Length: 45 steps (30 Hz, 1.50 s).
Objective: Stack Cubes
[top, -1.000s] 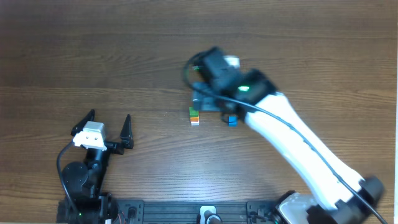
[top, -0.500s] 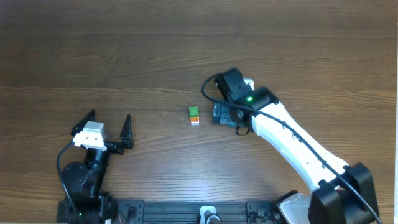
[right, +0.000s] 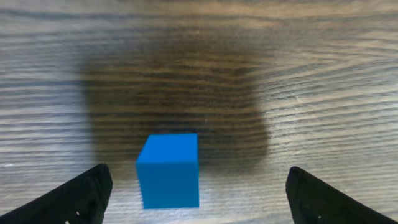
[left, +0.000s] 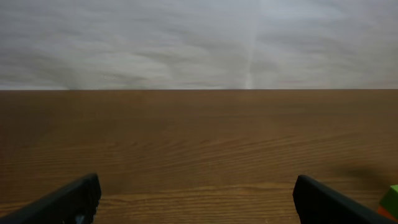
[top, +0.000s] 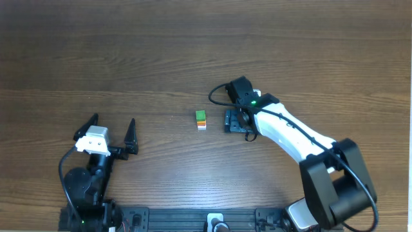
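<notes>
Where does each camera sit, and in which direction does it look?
Top view: fixed above, looks down on table; shows left tool, right tool.
Left wrist view: on left arm, looks level across table; own fingers.
Right wrist view: on right arm, looks down at blue cube; own fingers.
Shared: top and left wrist views show the cube stack.

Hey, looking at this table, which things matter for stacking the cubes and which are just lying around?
For the job: small blue cube, by the right arm's open jaws; short stack of cubes with a green one on top.
Just there: brown wooden table; left arm's open jaws, parked away from the cubes.
</notes>
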{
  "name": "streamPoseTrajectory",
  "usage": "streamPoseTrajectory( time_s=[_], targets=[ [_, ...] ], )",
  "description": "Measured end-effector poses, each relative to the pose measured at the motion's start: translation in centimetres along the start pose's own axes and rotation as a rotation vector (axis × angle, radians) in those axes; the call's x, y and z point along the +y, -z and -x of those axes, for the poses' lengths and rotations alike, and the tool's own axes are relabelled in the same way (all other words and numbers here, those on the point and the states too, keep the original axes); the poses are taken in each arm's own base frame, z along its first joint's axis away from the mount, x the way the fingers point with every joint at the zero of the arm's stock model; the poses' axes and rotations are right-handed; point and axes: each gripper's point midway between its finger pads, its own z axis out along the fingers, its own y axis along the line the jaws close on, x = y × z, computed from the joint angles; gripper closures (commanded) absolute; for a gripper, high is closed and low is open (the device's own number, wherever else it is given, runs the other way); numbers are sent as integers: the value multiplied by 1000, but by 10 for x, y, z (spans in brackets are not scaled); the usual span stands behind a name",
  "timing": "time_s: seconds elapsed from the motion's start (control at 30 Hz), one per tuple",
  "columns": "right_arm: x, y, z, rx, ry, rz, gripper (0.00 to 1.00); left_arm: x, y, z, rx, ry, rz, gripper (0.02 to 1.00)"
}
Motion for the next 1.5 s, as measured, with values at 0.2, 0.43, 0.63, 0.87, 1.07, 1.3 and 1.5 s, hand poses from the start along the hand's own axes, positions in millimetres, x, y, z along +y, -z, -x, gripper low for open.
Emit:
streamPoseTrajectory(
  time_s=[0.2, 0.43, 0.63, 0.87, 1.07, 1.3, 1.5],
  targets=[
    [-1, -10, -4, 27, 22, -15, 218, 0, 0, 0, 0, 0, 0, 18],
    [4, -10, -2, 13, 66, -5, 270, 0, 0, 0, 0, 0, 0, 20],
    [13, -9, 0, -10, 106, 12, 338, 0, 0, 0, 0, 0, 0, 18],
    [15, -9, -1, -7, 116, 16, 450, 0, 0, 0, 0, 0, 0, 18],
    [15, -13, -4, 7, 118, 12, 546, 0, 0, 0, 0, 0, 0, 18],
    [16, -13, -4, 10, 114, 15, 608, 0, 0, 0, 0, 0, 0, 18],
    [16, -13, -5, 12, 112, 18, 720, 0, 0, 0, 0, 0, 0, 18]
  ],
)
